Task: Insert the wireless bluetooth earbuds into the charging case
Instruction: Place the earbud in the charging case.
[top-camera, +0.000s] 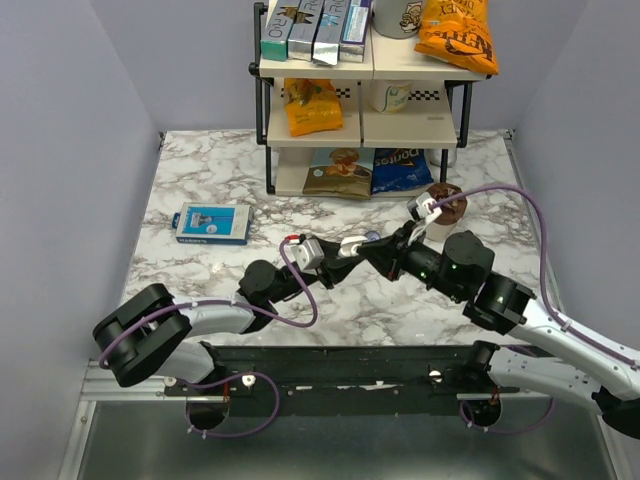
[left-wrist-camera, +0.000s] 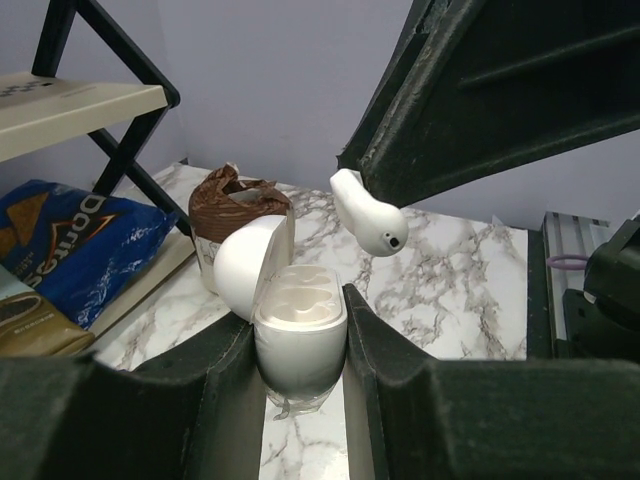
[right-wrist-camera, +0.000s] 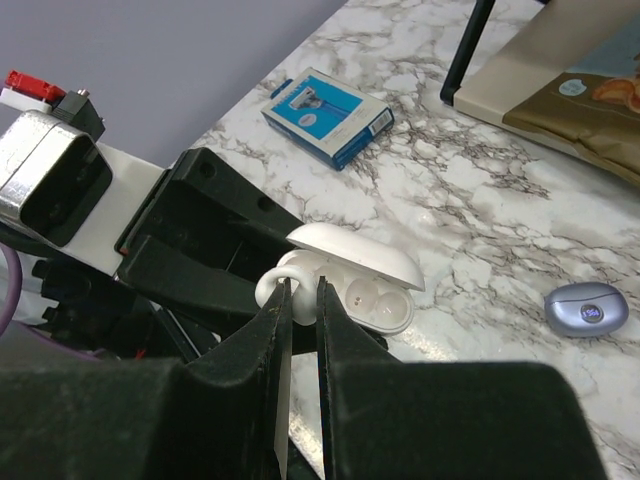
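Jaws of the left gripper (left-wrist-camera: 298, 312) were pressed against both sides of a white, rounded plastic charging case (left-wrist-camera: 300, 358), pinching its lower half. Jaws of the right gripper (right-wrist-camera: 303, 295) were nearly together, clamped on a white, glossy, bean-shaped earbud (left-wrist-camera: 368, 215).

Both arms reached over a white-and-grey marbled table (top-camera: 200, 190) and met near its middle. At the far edge of the table stood a black-framed rack with beige shelves (top-camera: 410, 128), stocked with snack bags and boxes. A dark blue crisp bag (left-wrist-camera: 70, 250) lay on its lowest shelf. A flat blue cardboard box (top-camera: 212, 223) lay on the left part of the table, well apart from the grippers. A crumpled brown paper cup (left-wrist-camera: 240, 205) stood on the table just behind the case in the left wrist view. A small lavender-blue, pebble-shaped plastic piece (right-wrist-camera: 587, 308) lay on the table to the right of the case in the right wrist view.

The charging case was lifted off the table, upright, with its hinged lid swung open and its 2 moulded recesses showing. The earbud hung near the open top, up and to the right of it in the left wrist view, with a clear gap between them.
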